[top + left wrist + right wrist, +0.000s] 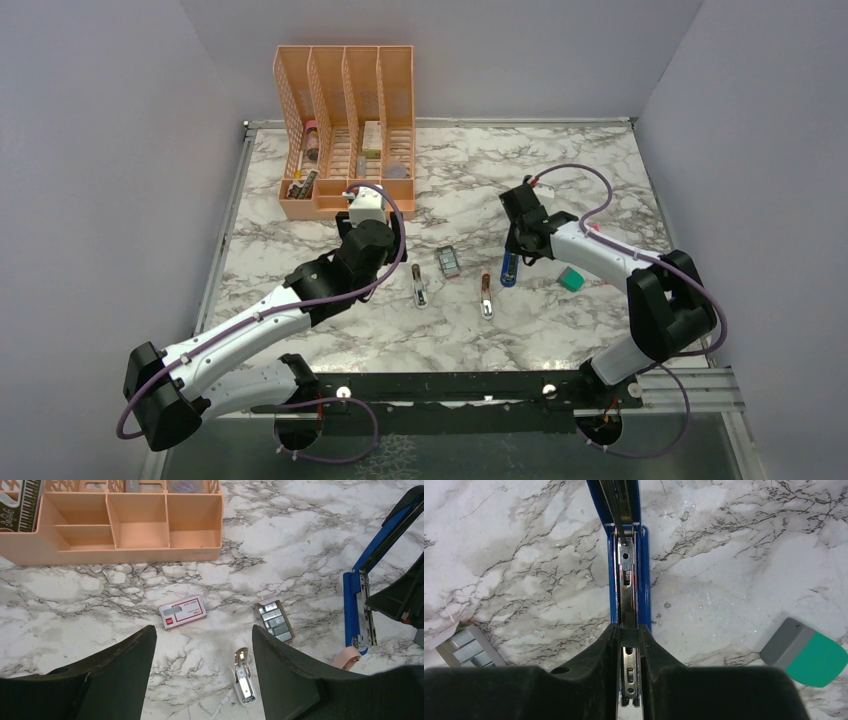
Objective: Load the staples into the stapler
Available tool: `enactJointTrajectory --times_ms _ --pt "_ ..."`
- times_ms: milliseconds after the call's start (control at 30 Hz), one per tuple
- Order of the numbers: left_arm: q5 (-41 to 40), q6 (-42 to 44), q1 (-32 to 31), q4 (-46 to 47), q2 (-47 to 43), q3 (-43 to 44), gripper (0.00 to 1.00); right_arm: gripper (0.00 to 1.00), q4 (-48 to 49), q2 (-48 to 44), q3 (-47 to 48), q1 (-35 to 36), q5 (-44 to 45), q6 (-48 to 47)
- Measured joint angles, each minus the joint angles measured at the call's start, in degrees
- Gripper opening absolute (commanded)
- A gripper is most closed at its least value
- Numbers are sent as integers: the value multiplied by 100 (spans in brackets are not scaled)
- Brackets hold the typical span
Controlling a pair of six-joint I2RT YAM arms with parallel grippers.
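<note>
The blue stapler (510, 268) lies open right of centre, its top arm raised; it also shows in the left wrist view (352, 605) and the right wrist view (644, 580). My right gripper (518, 245) (630, 630) is shut on the stapler's metal magazine rail. The staples box (182, 612), red and white with a pale label, lies flat just beyond my left gripper (202, 632); the left arm hides it from the top camera. Its tray of staple strips (275, 621) (448, 262) (469, 647) lies open to the right. My left gripper (383, 252) is open and empty above the table.
An orange desk organizer (345, 130) (120, 555) stands at the back left. A small white stapler (420, 287) (243, 680) lies on the table. A pink item (486, 297) (346, 658) lies near the blue stapler. A teal block (571, 279) (811, 655) sits to its right.
</note>
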Motion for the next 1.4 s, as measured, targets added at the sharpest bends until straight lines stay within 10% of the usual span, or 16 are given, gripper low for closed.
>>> enactJointTrajectory --times_ms 1400 --pt "59 0 48 0 0 0 71 20 66 105 0 -28 -20 -4"
